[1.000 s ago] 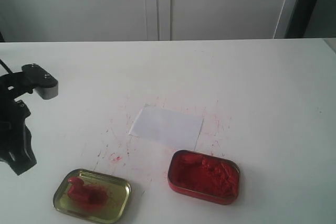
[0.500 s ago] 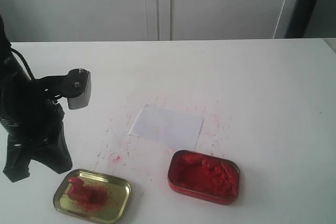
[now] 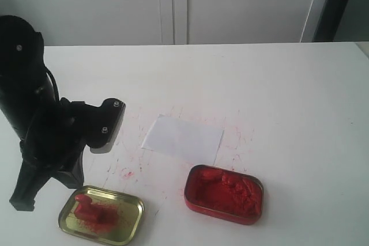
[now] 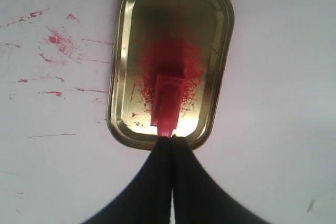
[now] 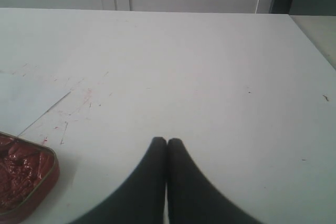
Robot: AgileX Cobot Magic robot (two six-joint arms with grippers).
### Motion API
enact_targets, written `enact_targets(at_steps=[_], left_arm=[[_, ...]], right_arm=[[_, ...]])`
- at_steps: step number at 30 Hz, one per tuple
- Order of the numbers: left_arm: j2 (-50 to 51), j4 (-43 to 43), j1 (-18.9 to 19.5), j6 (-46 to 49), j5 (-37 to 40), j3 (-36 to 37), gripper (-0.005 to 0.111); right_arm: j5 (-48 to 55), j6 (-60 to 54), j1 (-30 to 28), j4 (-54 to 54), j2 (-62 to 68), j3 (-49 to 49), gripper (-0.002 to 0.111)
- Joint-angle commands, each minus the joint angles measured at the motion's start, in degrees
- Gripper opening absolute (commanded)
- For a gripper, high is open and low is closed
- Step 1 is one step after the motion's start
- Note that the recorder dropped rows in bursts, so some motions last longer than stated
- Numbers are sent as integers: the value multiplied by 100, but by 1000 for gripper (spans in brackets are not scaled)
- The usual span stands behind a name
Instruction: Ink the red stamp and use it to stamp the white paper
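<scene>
The red stamp (image 3: 89,208) lies on its side in the shallow gold tin (image 3: 134,207) at the front left. In the left wrist view my left gripper (image 4: 170,139) is shut with nothing between its fingers. Its tips point at the near end of the stamp (image 4: 168,103), over the tin's rim (image 4: 118,77). The black left arm (image 3: 46,142) stands just left of and above the tin. The white paper (image 3: 183,137) lies flat mid-table. My right gripper (image 5: 167,141) is shut and empty over bare table, right of the paper (image 5: 21,103); the exterior view does not show it.
A red rectangular tin of lumpy ink paste (image 3: 223,193) sits in front of the paper, also seen in the right wrist view (image 5: 21,174). Red ink specks (image 3: 127,172) mark the tabletop around the paper. White cabinet doors (image 3: 173,4) stand behind the table.
The left arm has come in from the left edge, moving right and toward the gold tin, and now looms over its left side. Tins, stamp and paper have not moved.
</scene>
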Motion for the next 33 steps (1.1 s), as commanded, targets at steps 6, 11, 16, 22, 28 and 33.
enact_targets(at_steps=[6,11,16,22,28,33], left_arm=[[166,-46,-42,35,-6,-10,20],[331,-103,-42,66,-22,49,35],[417,-171,-42,208,-279,198,35],[571,-171,-42,208,-576,345,35],[761,-185,-42,208,-684,345,35],[891,-211,-42,208,-709,345,35]], right_arm=[[-85,-54,-21,-15,-32,30,0],[-85,-54,-21,-15,-32,30,0],[-85,-54,-21,-15,-32,30,0],[-85,-54,-21,-15,-32,30,0],[-85,-54,-21,-15,-32,30,0],[-85,-54,-21,-15,-32,30,0]])
